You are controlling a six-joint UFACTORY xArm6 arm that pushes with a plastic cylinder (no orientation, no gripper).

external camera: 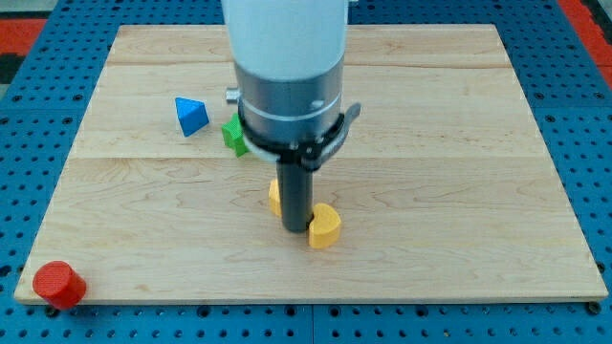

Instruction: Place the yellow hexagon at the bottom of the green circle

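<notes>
My tip (pixel 295 227) rests on the wooden board (pixel 459 191) near the middle of the view. A yellow block (pixel 275 198), partly hidden behind the rod, touches the rod's left side; its shape cannot be made out. A yellow heart-shaped block (pixel 325 226) lies just right of the tip. A green block (pixel 233 134) sits above and left of the tip, partly hidden by the arm's body; its shape is unclear.
A blue triangular block (pixel 190 116) lies left of the green block. A red cylinder (pixel 57 284) stands at the board's bottom left corner. Blue pegboard surrounds the board.
</notes>
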